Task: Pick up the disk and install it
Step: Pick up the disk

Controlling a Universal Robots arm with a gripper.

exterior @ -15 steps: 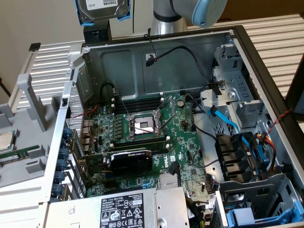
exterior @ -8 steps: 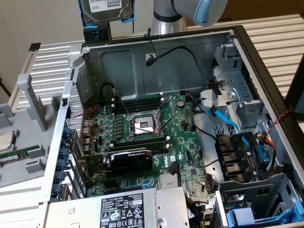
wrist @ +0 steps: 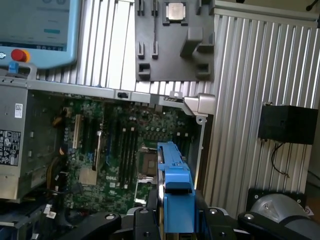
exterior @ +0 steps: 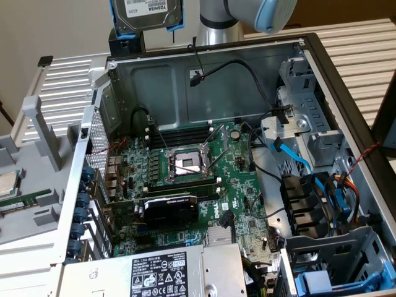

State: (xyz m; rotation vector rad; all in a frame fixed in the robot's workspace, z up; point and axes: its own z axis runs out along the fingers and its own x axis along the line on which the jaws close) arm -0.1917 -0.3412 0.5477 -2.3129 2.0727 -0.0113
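Chip (exterior: pixel 6 183) lies on a grey holder at the exterior view's left, outside the open computer case (exterior: pixel 154 86). Right of it, high above the case's back wall, is the disk (exterior: pixel 146 11), its blue frame clamped in the gripper (wrist: pixel 177 216). The motherboard (exterior: pixel 192 179) lies below, and another blue tray (exterior: pixel 328 283) sits far right.
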